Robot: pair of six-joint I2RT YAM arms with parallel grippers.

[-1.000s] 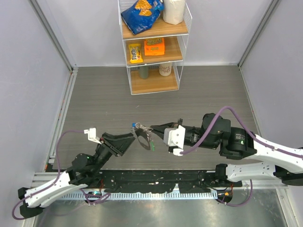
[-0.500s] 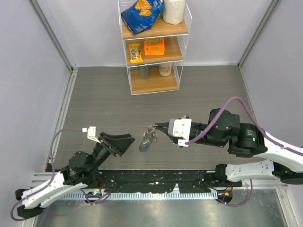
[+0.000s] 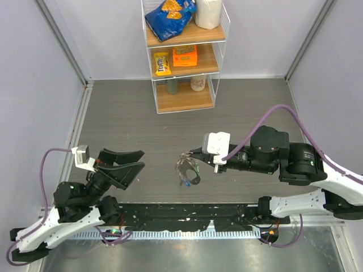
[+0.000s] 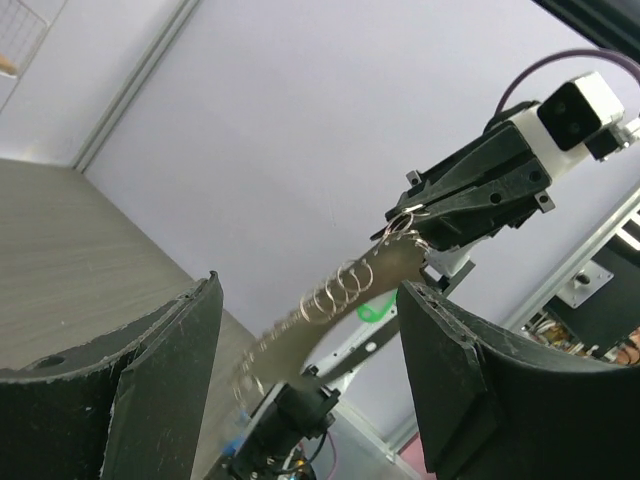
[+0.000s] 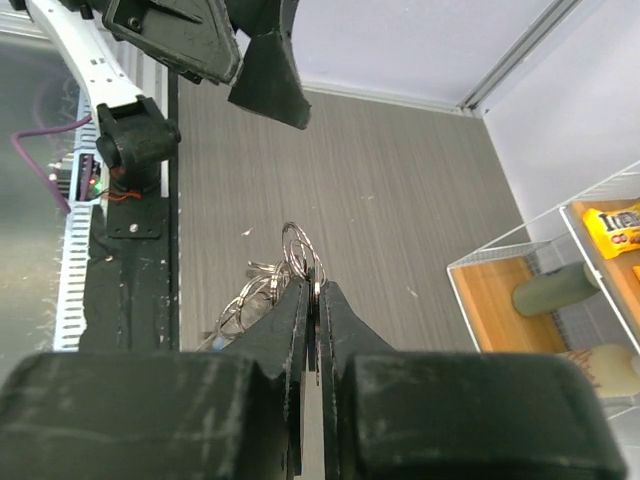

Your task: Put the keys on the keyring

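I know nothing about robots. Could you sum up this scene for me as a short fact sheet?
Right gripper: shut on the keyring, holding it in the air over the table
Keyring: dangles below the fingertips; small green and blue pieces, likely keys, hang on it
Left gripper: open, empty, pointed toward the keyring, apart from it
Background: shelf rack holding snack packets

The grey wood-grain desk (image 3: 113, 119) carries a white wire shelf rack (image 3: 181, 100) standing at its far edge, mid-width
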